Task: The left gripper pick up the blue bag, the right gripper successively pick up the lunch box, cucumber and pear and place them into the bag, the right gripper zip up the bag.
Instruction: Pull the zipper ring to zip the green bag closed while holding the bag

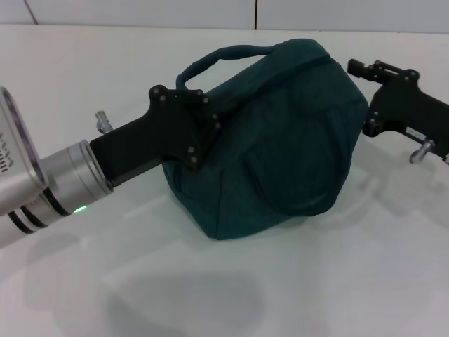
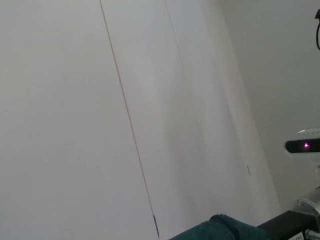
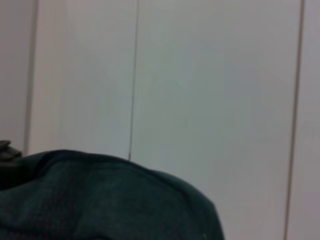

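The blue bag [image 1: 287, 147] was matt woven cloth; the left gripper [image 1: 184, 126] matt black plastic, its wrist brushed metal; the desk [image 1: 295, 281] glossy white.

The blue bag [image 1: 280, 147] is one plain dark teal all over, its cloth unpatterned, and its loop handle [image 1: 224, 56] is the same teal. Against the bag's left side the left gripper [image 1: 186, 123] is matt black, on a silver wrist [image 1: 66, 179] with dark bands and a small green glow. At the bag's right side the right gripper [image 1: 403, 112] is black too, with what looks like a small white label. Under the bag the table [image 1: 316, 281] is glossy white. Behind the bag the wall [image 3: 215, 85] is pale grey-white panels with thin dark seams.
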Tool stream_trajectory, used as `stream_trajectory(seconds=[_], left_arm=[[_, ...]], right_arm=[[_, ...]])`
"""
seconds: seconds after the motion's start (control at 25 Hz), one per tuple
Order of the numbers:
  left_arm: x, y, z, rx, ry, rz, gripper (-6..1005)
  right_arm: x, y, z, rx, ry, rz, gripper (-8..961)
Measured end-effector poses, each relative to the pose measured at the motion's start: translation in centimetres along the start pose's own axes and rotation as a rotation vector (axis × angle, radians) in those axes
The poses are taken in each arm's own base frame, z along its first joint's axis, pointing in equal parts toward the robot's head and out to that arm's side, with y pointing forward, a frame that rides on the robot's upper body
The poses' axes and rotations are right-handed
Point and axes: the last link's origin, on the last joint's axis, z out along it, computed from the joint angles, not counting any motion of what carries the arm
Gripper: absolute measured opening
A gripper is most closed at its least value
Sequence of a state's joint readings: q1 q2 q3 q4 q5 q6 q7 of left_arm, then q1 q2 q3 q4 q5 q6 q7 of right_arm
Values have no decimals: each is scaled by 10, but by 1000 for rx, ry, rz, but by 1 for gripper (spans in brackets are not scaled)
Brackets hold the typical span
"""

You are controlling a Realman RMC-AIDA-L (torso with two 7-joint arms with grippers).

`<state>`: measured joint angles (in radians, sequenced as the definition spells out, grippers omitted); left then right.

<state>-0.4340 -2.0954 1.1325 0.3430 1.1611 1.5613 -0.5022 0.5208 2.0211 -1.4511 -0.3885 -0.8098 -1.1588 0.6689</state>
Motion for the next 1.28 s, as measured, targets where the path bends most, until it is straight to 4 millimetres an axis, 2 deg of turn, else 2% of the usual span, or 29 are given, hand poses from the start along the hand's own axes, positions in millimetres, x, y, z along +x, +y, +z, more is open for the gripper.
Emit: stream_trajectory(seconds=[0.36,0.88,1.08,1.28], left_arm=[[2,-1,4,-13,7,24,52],[1,-2,4,-7,3,28,60],[1,-1,4,-11,1,25,64],[0,0,4,-8,-1,21,67]], right_arm=[[-1,8,9,-54,15,-19,446],[0,14,7,-73,4,-18,422],[1,13,3,-60,-3,-44,239],[1,14,0,-61,-14,-59,146]])
